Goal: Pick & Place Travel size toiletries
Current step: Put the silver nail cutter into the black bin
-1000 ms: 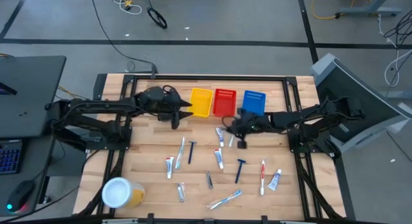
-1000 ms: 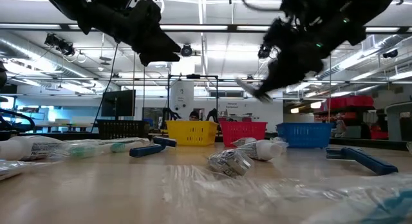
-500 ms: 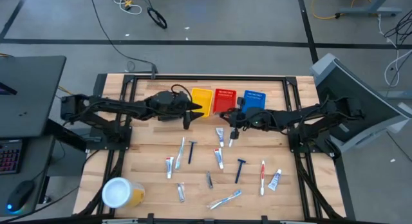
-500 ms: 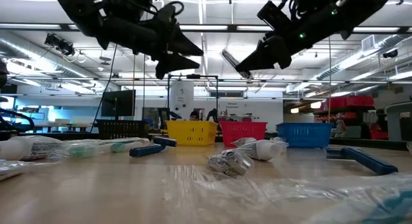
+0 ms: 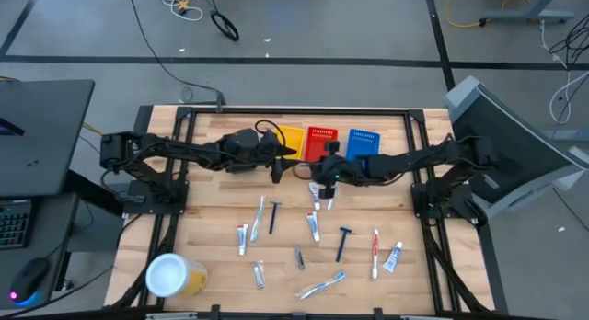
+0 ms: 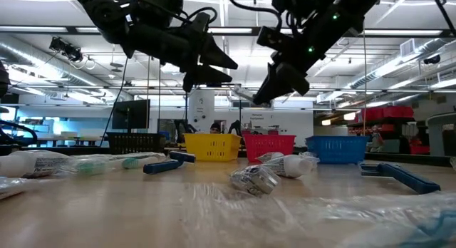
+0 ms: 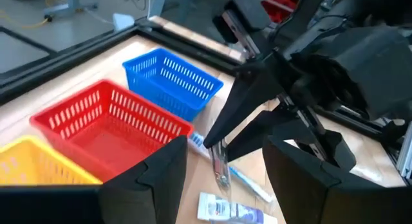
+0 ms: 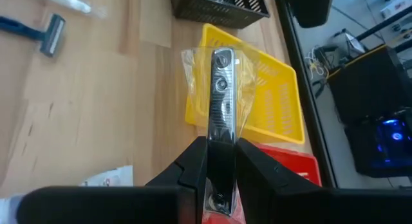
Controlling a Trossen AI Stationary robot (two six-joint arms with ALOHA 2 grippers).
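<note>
Right gripper [image 5: 319, 170] hung in the air above the middle of the table, just in front of the red basket [image 5: 321, 142]. Its fingers were pinched on a slim metallic item in a clear wrapper [image 8: 221, 98], the wrapped end sticking out past the fingertips; the exact kind of toiletry was not clear. In the right wrist view the item showed against the yellow basket [image 8: 270, 108].

Left gripper [image 5: 281, 157] hovered close beside it, in front of the yellow basket, fingers about half open and holding nothing. In the left wrist view its fingers framed the right gripper and its wrapped item [image 7: 221, 165].

Blue basket [image 5: 363, 142] sat next to the red one along the table's far edge.

Other toiletries lay loose across the middle and near part of the table: a blue-handled razor [image 5: 343, 241], a white tube [image 5: 393, 257], a toothbrush [image 5: 322, 285]. A white-lidded yellow tub [image 5: 171, 275] stood at the near left corner.
</note>
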